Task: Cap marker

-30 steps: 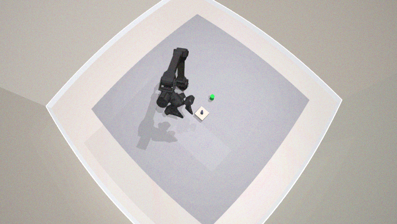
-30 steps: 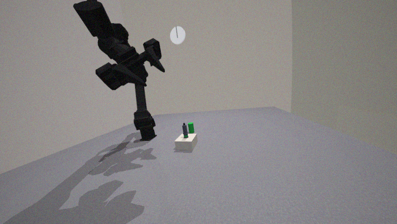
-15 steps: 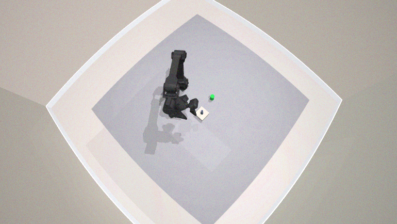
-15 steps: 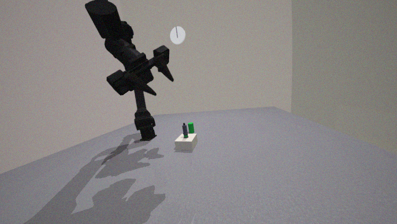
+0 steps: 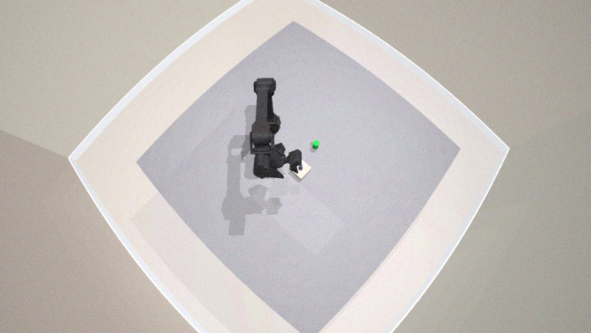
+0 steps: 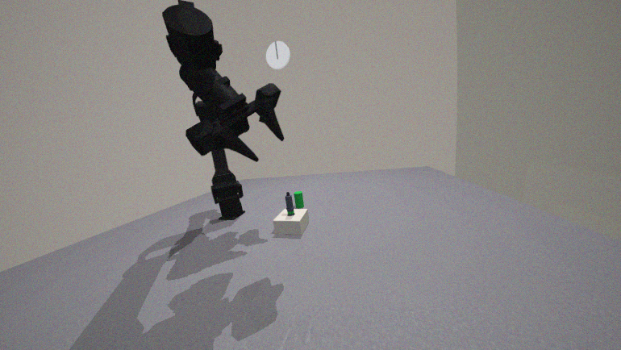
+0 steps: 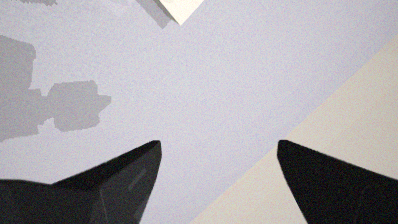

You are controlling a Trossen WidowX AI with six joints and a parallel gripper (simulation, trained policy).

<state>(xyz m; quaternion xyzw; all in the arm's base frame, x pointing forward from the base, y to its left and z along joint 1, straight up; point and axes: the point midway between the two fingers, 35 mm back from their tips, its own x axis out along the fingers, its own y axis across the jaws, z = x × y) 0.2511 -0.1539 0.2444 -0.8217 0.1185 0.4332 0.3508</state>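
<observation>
The hand (image 5: 289, 173) (image 6: 270, 151) (image 7: 218, 148) is spread above the table (image 5: 372, 165) (image 6: 413, 269) (image 7: 220, 75), its fingers apart with nothing between. The dark marker (image 5: 300, 166) (image 6: 289, 203) stands upright in the white holder block (image 5: 303, 173) (image 6: 289, 227) (image 7: 182, 10), uncapped; from the top, the hand partly hides the block. The green cap (image 5: 315, 144) (image 6: 298, 200) stands on the table near it. The wrist view cuts off most of the block and shows neither marker nor cap.

1 plain green cap (image 5: 315, 144) (image 6: 298, 200), dark blue-grey marker (image 5: 300, 166) (image 6: 289, 203) with green near its foot, cream-white block (image 5: 304, 171) (image 6: 287, 227) (image 7: 182, 9), black gripper (image 5: 288, 168) (image 6: 270, 151) (image 7: 218, 148)
</observation>
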